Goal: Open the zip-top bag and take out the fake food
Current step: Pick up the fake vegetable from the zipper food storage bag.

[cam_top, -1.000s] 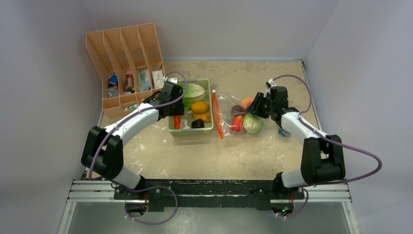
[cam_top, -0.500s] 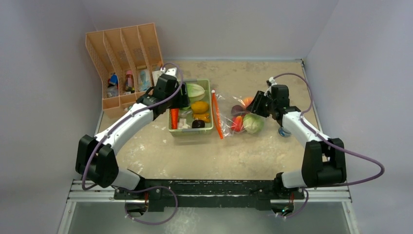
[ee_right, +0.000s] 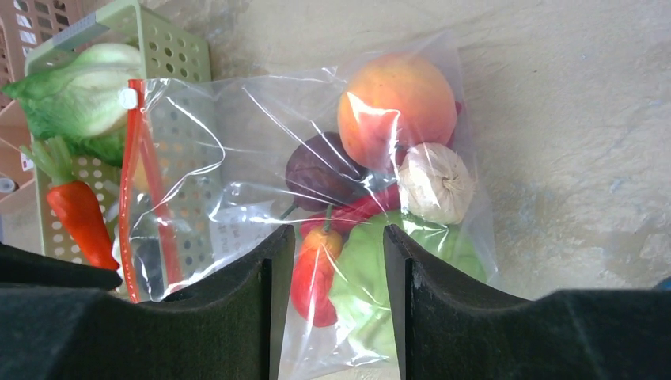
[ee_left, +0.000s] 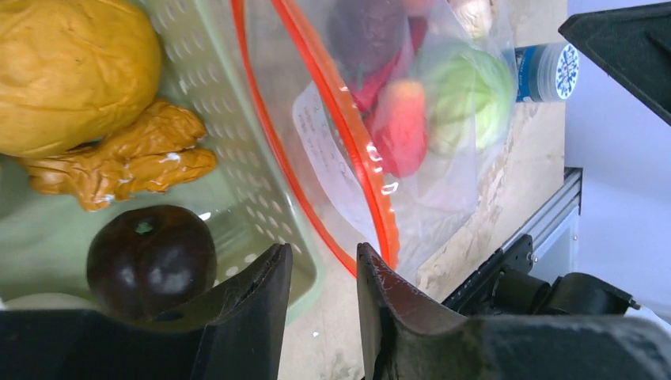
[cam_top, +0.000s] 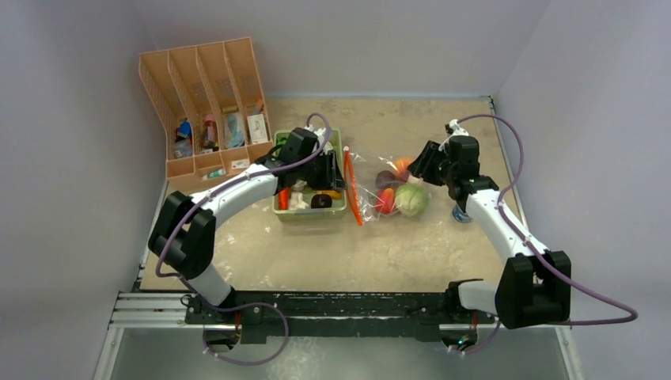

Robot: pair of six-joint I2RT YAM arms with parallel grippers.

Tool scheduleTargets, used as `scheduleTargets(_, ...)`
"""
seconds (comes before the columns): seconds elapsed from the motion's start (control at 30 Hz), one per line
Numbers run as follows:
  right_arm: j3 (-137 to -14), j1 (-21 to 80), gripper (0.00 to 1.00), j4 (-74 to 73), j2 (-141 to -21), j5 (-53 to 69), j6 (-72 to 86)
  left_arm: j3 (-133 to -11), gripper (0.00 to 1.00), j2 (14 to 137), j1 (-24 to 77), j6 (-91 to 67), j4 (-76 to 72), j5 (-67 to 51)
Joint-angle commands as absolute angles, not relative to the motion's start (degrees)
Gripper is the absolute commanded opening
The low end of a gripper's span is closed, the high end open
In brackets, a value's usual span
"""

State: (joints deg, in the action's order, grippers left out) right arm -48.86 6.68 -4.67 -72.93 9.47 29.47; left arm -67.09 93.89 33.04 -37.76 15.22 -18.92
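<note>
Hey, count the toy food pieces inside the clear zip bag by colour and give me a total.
Orange-pink: 1, round plastic peach
Dark purple: 1, rounded plastic piece
Beige: 1, ridged garlic-like bulb
Red: 2, long thin chili and stubby red-orange fruit
Pale green: 1, round plastic cabbage
Total: 6, all inside the crinkly transparent zip-top bag

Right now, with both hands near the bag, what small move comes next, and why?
Probably ease the left hand forward to pinch the orange zip strip. Its jaws stand apart, empty, just short of the strip, which lies beside the tray; the fake food sits inside the zip-top bag, under the open right hand.
</note>
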Motion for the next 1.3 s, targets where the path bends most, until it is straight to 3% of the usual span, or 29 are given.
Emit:
scheduleTargets(0.0, -49.5, 6.5, 0.49, -6.1, -70.5, 4.2, 30.4, -69.9, 0.35, 92.8, 33.7, -38.1, 13.8, -20.7)
scheduleTargets(0.23, -50.1, 6.5, 0.5, -6.9, -70.2, 3.1, 30.3, -72.6, 0.2, 97.8, 34.2, -41.0, 16.9, -18.9)
scheduleTargets(0.47, -49.2, 6.5, 0.51, -7.3, -69.7, 2.1, 30.3, -74.4, 0.19, 98.4, 34.5, -43.4, 18.4, -12.9)
scheduleTargets(0.57, -47.9, 6.5, 0.51, -7.8, -68.4, -1.7, 32.1, -74.8, 0.19, 99.4, 34.6, -44.7, 14.5, -16.8)
scheduleTargets(0.87, -45.1, 6.4, 0.53, -6.8, -65.1, -4.6, 33.3, -73.5, 0.23, 103.3, 37.0, -48.4, 9.7, -15.9)
scheduleTargets(1.03, -45.0, 6.4, 0.53, -8.5, -66.9, -6.4, 34.8, -71.0, 0.23, 104.5, 38.2, -54.7, -2.9, -21.2)
scheduleTargets(1.1, -44.2, 5.9, 0.53, -9.5, -65.9, -9.7, 38.0, -71.3, 0.29, 104.9, 39.1, -55.9, -6.6, -23.7)
scheduleTargets(1.17, -41.8, 5.6, 0.62, -6.5, -63.7, -8.4, 38.4, -72.7, 0.34, 106.1, 40.1, -56.2, -8.9, -26.8)
scheduleTargets(1.27, -40.3, 5.4, 0.63, -5.2, -62.8, -5.1, 37.9, -75.8, 0.36, 109.4, 41.2, -53.8, -6.4, -27.7)
